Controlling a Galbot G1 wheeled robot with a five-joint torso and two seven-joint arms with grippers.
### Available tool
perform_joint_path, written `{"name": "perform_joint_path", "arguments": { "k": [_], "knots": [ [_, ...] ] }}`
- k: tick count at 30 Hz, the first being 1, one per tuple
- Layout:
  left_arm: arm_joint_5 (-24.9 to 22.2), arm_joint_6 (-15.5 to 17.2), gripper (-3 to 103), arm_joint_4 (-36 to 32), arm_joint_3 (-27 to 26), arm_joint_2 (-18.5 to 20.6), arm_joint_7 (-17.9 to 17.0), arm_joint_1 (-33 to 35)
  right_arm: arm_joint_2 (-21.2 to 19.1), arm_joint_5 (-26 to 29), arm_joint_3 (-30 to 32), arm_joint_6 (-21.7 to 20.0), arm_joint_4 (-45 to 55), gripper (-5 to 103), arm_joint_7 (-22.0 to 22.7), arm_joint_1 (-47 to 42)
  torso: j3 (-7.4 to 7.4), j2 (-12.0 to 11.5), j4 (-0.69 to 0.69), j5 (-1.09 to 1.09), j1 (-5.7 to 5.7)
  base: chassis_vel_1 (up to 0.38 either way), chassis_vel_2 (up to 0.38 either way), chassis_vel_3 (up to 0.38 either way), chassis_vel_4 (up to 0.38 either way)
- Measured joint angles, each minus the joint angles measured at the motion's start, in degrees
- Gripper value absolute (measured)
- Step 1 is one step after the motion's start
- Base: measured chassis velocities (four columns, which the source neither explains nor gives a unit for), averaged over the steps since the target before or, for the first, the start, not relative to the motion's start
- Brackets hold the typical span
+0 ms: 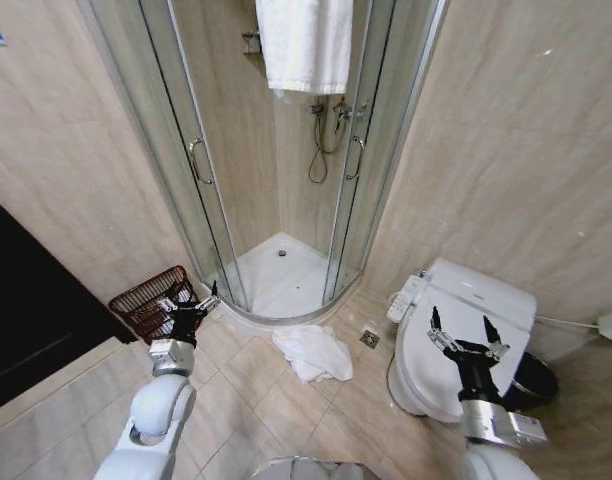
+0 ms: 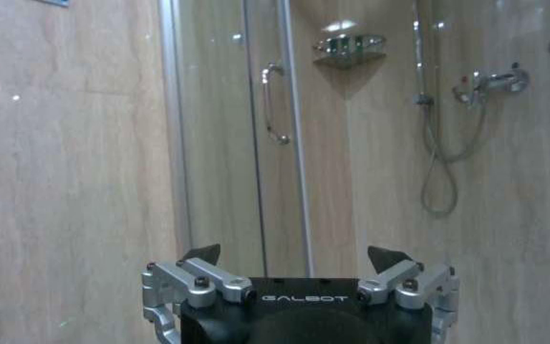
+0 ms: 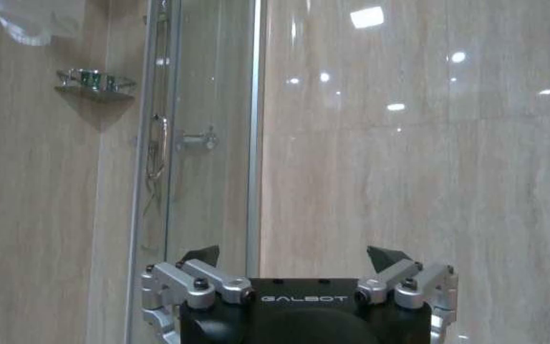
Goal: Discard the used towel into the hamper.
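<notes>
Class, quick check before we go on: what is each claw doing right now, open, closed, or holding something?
Left claw: open, holding nothing, raised in front of the hamper.
Right claw: open, holding nothing, raised over the toilet.

Crumpled white towel (image 1: pixel 313 353) on floor; hamper (image 1: pixel 148 301) apart.

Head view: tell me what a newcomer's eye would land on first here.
A crumpled white towel lies on the tiled floor in front of the curved glass shower enclosure, where a second white towel hangs over the top. The hamper stands to the left by the wall, with the open left gripper raised beside it. The open right gripper hovers over the white toilet on the right.
</notes>
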Motion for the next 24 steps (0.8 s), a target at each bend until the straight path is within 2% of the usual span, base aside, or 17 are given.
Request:
{"name": "perform_joint_path", "arguments": {
  "k": [24],
  "knots": [
    [0.20, 2.84, 100, 0.94, 1.27, 0.60, -2.12, -2.54, -0.55, 0.56, 0.36, -0.45, -1.55, 100, -0.01, 1.45, 3.59, 6.60, 0.01, 0.00, 2.99, 0.015, 0.019, 0.019, 0.018]
  ]
}}
